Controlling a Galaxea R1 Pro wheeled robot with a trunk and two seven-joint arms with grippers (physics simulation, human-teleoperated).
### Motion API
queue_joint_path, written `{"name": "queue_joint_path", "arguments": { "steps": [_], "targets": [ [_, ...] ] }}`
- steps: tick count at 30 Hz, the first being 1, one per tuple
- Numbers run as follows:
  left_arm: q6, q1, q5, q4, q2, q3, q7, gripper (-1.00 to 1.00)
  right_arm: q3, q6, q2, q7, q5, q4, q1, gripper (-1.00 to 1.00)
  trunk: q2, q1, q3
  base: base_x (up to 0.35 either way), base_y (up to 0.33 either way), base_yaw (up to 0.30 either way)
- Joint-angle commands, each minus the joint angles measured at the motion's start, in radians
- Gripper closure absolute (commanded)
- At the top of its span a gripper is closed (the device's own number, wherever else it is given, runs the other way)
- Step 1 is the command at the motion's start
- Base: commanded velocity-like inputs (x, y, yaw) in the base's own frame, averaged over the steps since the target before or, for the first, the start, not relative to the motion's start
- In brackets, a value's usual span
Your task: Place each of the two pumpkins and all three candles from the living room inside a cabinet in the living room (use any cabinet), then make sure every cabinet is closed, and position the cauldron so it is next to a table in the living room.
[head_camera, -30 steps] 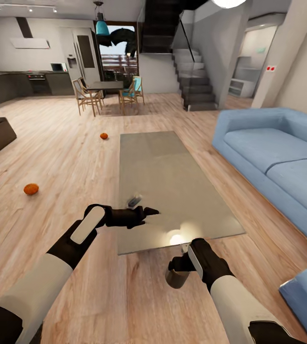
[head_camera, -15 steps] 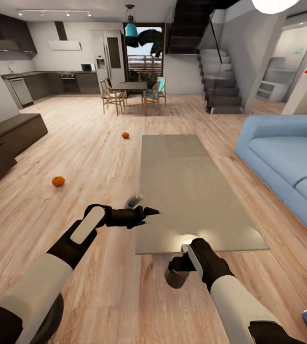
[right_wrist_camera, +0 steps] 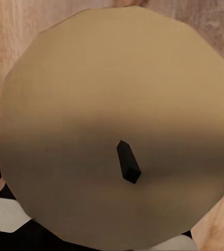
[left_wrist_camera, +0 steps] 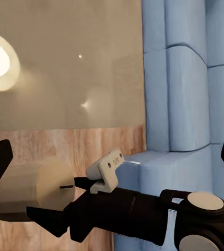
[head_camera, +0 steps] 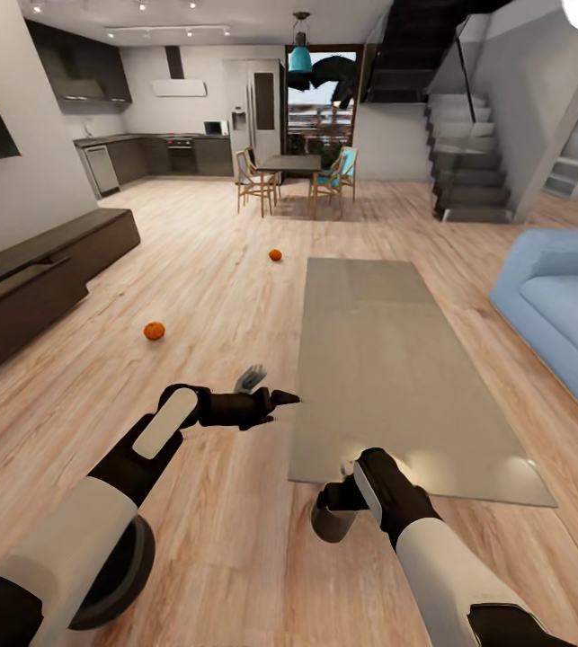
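Observation:
My right gripper (head_camera: 331, 514) hangs low over the floor, just off the near end of the glass table (head_camera: 387, 359), shut on a beige candle (head_camera: 328, 526). The right wrist view looks down on the candle's top (right_wrist_camera: 117, 125) and its black wick. In the left wrist view the candle (left_wrist_camera: 31, 191) lies sideways in the right gripper's dark fingers. My left gripper (head_camera: 272, 388) is open and empty, pointing towards the table. Two orange pumpkins (head_camera: 154, 331) (head_camera: 275, 255) sit on the wooden floor. The long dark cabinet (head_camera: 46, 270) runs along the left wall.
A blue sofa (head_camera: 563, 305) stands at the right. A dark round thing (head_camera: 122, 566) lies on the floor under my left forearm; I cannot tell what it is. Dining table and chairs (head_camera: 293, 175), kitchen and stairs are far behind.
The whole view has swung to the left: the cabinet has come into sight and the sofa has slid towards the right edge. Both arms keep their pose, the candle still held.

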State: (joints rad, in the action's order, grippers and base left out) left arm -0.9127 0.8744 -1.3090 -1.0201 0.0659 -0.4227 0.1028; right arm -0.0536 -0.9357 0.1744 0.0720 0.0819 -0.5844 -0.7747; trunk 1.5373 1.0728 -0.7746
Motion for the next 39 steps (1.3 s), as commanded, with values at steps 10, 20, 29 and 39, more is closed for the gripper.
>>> {"name": "queue_joint_path", "arguments": {
  "steps": [10, 20, 29, 39],
  "targets": [
    [0.001, 0.0, 0.001, 0.0, 0.0, 0.001, 0.0, -1.0, 0.0, 0.0, 0.0, -0.001, -0.002, 0.0, 0.0, 1.0, -0.07, -0.038, 0.031, 0.0, 0.0, 0.287],
    [0.003, 0.0, 0.001, 0.0, 0.0, 0.001, 0.0, -1.0, 0.0, 0.0, 0.0, -0.001, -0.002, 0.0, 0.001, 1.0, -0.14, -0.077, 0.063, 0.0, 0.0, 0.286],
    [0.005, 0.0, 0.001, -0.001, 0.0, 0.002, 0.0, -1.0, 0.0, 0.001, 0.0, -0.001, -0.001, 0.0, 0.002, 1.0, -0.203, -0.111, 0.091, 0.0, 0.0, 0.287],
    [0.009, -0.001, -0.002, -0.003, 0.001, 0.002, -0.001, -1.0, 0.0, 0.002, 0.0, -0.001, -0.001, 0.0, 0.002, 1.0, -0.238, -0.13, 0.11, 0.0, 0.0, 0.277]
  ]
}}
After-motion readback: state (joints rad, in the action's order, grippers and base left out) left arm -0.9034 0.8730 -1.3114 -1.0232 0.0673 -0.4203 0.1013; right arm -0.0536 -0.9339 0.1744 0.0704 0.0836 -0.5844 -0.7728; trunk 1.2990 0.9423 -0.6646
